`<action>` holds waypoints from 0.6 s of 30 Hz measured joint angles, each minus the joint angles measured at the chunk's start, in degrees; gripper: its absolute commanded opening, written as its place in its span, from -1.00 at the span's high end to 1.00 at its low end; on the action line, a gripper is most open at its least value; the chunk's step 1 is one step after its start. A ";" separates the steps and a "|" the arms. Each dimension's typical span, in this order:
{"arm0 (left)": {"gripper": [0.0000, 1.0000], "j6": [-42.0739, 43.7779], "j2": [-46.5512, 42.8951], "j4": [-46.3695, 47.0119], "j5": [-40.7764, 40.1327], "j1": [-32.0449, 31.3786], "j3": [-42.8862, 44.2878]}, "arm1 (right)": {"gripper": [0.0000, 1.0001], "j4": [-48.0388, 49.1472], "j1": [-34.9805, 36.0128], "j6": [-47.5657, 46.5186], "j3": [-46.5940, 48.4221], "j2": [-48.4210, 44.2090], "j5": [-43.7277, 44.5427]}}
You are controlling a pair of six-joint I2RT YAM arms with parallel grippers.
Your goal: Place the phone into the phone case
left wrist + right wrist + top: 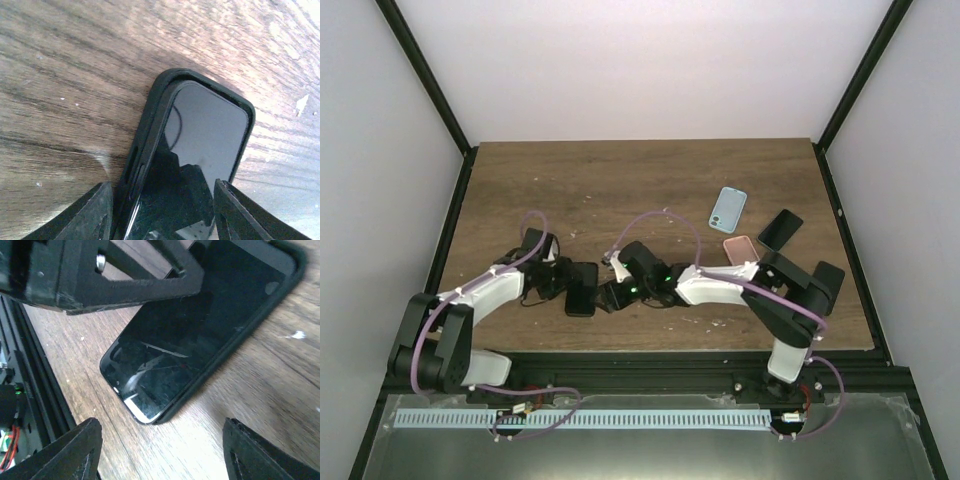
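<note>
Phone (210, 130) lay screen-up, far end inside black phone case (160, 100), lower centre of top view | left gripper (164, 186) about half open, fingers against the case's long sides | right gripper (162, 422) stood wide, held nothing.

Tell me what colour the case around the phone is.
The case is black, clearest in the left wrist view, where its rim wraps a corner of the phone.

The flat wooden table (620, 190) is brown, with darker grain streaks and a few white specks. The glossy black slab phone (210, 130) has a matt black rubbery case (159, 100) at its edge. Right of the phone lie a light blue plastic case (727, 208) and a pale pink case (741, 246).
</note>
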 measured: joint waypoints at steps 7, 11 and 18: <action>-0.24 1.31 -1.70 -3.56 1.44 1.57 1.33 | -0.60 -2.19 4.61 -2.51 3.72 5.49 5.64; -0.24 2.60 -2.99 -5.31 1.55 2.78 1.33 | -0.66 -2.58 5.68 -3.58 4.98 7.15 7.26; -0.20 4.72 -2.97 -6.80 1.88 2.80 1.18 | -0.59 -2.56 7.13 -5.18 7.98 9.75 9.66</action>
